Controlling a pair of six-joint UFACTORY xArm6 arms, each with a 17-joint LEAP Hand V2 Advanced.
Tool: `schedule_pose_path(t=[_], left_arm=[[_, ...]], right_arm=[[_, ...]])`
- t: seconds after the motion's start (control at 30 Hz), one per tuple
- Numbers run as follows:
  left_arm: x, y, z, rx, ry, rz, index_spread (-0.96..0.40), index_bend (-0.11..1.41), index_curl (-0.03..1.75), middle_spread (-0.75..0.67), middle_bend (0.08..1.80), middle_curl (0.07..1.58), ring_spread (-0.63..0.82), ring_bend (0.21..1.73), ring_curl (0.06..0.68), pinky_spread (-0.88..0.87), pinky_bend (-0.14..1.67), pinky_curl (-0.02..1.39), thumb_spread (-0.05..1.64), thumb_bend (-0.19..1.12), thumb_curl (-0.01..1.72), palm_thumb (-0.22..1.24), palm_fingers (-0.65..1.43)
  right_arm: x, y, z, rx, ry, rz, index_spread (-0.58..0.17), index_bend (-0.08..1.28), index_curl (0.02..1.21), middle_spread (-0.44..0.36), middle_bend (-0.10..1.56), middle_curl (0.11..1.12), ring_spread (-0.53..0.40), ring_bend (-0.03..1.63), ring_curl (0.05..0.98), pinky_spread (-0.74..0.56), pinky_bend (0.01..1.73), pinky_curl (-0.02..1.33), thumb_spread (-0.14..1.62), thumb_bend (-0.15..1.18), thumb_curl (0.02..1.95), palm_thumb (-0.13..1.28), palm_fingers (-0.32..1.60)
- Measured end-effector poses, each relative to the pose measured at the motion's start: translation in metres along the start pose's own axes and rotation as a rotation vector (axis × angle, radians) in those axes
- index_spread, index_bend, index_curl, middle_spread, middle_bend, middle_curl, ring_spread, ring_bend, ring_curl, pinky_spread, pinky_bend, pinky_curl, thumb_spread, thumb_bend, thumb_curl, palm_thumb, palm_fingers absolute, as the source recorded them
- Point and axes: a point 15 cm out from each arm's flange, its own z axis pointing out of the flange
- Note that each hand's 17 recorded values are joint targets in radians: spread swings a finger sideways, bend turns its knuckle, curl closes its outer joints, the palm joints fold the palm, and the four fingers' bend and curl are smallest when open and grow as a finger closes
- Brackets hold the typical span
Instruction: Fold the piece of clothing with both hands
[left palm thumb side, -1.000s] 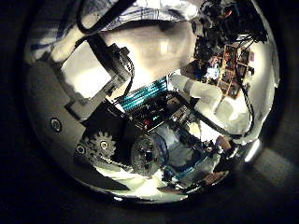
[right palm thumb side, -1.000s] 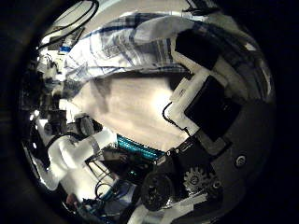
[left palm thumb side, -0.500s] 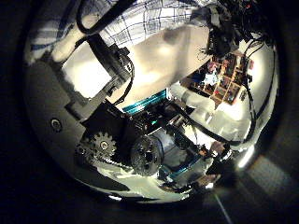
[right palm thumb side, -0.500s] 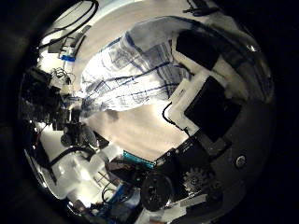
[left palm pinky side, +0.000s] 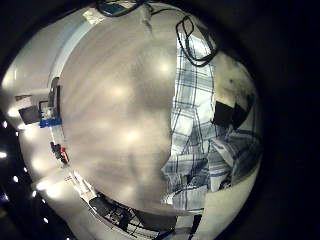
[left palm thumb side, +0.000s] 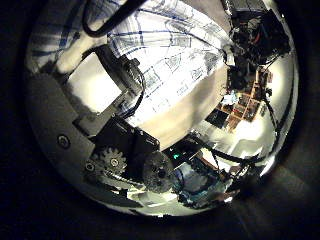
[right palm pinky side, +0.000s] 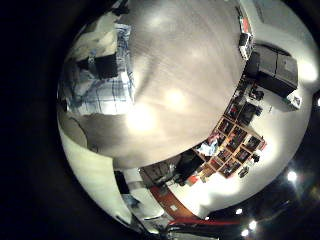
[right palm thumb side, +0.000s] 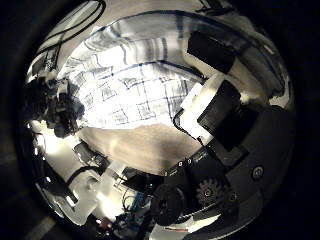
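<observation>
The garment (left palm pinky side: 195, 130) is thin woven checked cloth, matt and softly creased, lying on a smooth table (left palm pinky side: 110, 110) surface with faint wood-like grain that reflects the overhead lights in dull spots.

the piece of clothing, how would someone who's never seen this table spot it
Look for the broad bare wooden table that fills the palm views. The piece of clothing lies on it as a long crumpled strip. Its check pattern of dark lines on light cloth sets it apart from the plain wood around it.
</observation>
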Motion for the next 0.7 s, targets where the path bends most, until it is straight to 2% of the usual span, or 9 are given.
schedule_pose_path(t=[0.17, 0.23, 0.33, 0.43, 0.47, 0.5, 0.53, 0.63, 0.7], left_arm=[[0.002, -0.015, 0.012, 0.016, 0.006, 0.001, -0.45, 0.23, 1.47, -0.66, 0.87, 1.15, -0.47, 1.23, 0.5, -0.62, 0.83, 0.75, 1.11, -0.02, 0.5, 0.84, 0.65], [0.002, -0.018, 0.017, 0.015, 0.01, -0.002, -0.45, 0.24, 1.45, -0.65, 0.86, 1.13, -0.47, 1.2, 0.491, -0.61, 0.78, 0.75, 1.11, -0.02, 0.5, 0.82, 0.58], [0.003, -0.021, 0.019, 0.019, 0.018, -0.005, -0.43, 0.2, 1.37, -0.59, 0.71, 1.08, -0.42, 1.12, 0.489, -0.54, 0.73, 0.78, 1.11, -0.03, 0.48, 0.78, 0.3], [0.0, -0.026, 0.016, 0.047, 0.032, -0.02, -0.39, 0.16, 1.27, -0.49, 0.54, 1.02, -0.34, 1.07, 0.463, -0.44, 0.69, 0.78, 1.13, -0.03, 0.46, 0.75, 0.16], [-0.001, -0.028, 0.013, 0.06, 0.034, -0.025, -0.36, 0.15, 1.23, -0.44, 0.48, 0.99, -0.31, 1.07, 0.46, -0.4, 0.68, 0.78, 1.13, -0.03, 0.46, 0.73, 0.11], [-0.003, -0.029, 0.011, 0.071, 0.038, -0.031, -0.34, 0.15, 1.19, -0.39, 0.44, 0.97, -0.28, 1.06, 0.452, -0.37, 0.67, 0.78, 1.14, -0.02, 0.45, 0.73, 0.09], [-0.008, -0.029, 0.009, 0.084, 0.043, -0.043, -0.32, 0.15, 1.16, -0.35, 0.4, 0.94, -0.25, 1.05, 0.447, -0.34, 0.66, 0.78, 1.14, -0.02, 0.45, 0.72, 0.08], [-0.015, -0.024, 0.004, 0.103, 0.054, -0.062, -0.23, 0.16, 1.05, -0.22, 0.34, 0.88, -0.15, 1.01, 0.428, -0.22, 0.6, 0.77, 1.15, -0.02, 0.44, 0.7, 0.02], [-0.018, -0.017, 0.0, 0.11, 0.058, -0.072, -0.18, 0.16, 0.99, -0.13, 0.3, 0.83, -0.09, 0.98, 0.417, -0.13, 0.57, 0.76, 1.16, -0.02, 0.43, 0.69, 0.0]], right_arm=[[0.009, -0.008, 0.014, -0.018, -0.008, 0.019, -0.335, 0.94, 0.96, -0.185, 1.17, 0.91, -0.222, 1.36, 0.686, -0.22, 1.34, 0.69, 1.23, -0.02, 0.67, 0.85, 1.04], [0.013, -0.011, 0.017, -0.015, -0.013, 0.028, -0.344, 0.84, 0.93, -0.182, 1.15, 0.89, -0.22, 1.36, 0.68, -0.24, 1.32, 0.69, 1.24, -0.04, 0.64, 0.77, 1.01], [0.021, -0.017, 0.018, 0.004, -0.021, 0.042, -0.367, 0.47, 0.85, -0.197, 1.1, 0.85, -0.229, 1.4, 0.679, -0.31, 1.33, 0.69, 1.26, -0.04, 0.6, 0.68, 0.73], [0.032, -0.024, 0.018, 0.031, -0.035, 0.059, -0.388, 0.2, 0.75, -0.211, 0.94, 0.8, -0.247, 1.39, 0.654, -0.39, 1.36, 0.67, 1.3, -0.02, 0.56, 0.63, 0.47], [0.034, -0.025, 0.018, 0.036, -0.04, 0.064, -0.392, 0.17, 0.73, -0.212, 0.92, 0.79, -0.25, 1.37, 0.646, -0.4, 1.36, 0.66, 1.3, -0.03, 0.55, 0.62, 0.41], [0.038, -0.027, 0.017, 0.048, -0.046, 0.071, -0.398, 0.13, 0.68, -0.213, 0.82, 0.76, -0.253, 1.34, 0.633, -0.41, 1.35, 0.65, 1.32, -0.03, 0.53, 0.58, 0.28], [0.043, -0.028, 0.012, 0.068, -0.052, 0.08, -0.402, 0.15, 0.65, -0.205, 0.77, 0.74, -0.248, 1.28, 0.611, -0.4, 1.33, 0.64, 1.32, -0.03, 0.51, 0.56, 0.19], [0.059, -0.028, -0.003, 0.122, -0.064, 0.109, -0.405, 0.21, 0.61, -0.184, 0.69, 0.68, -0.219, 1.18, 0.56, -0.28, 1.18, 0.6, 1.34, -0.03, 0.47, 0.5, 0.05], [0.072, -0.025, -0.017, 0.162, -0.071, 0.131, -0.406, 0.21, 0.57, -0.17, 0.66, 0.65, -0.198, 1.13, 0.524, -0.2, 1.12, 0.56, 1.35, -0.03, 0.45, 0.47, 0.05]])
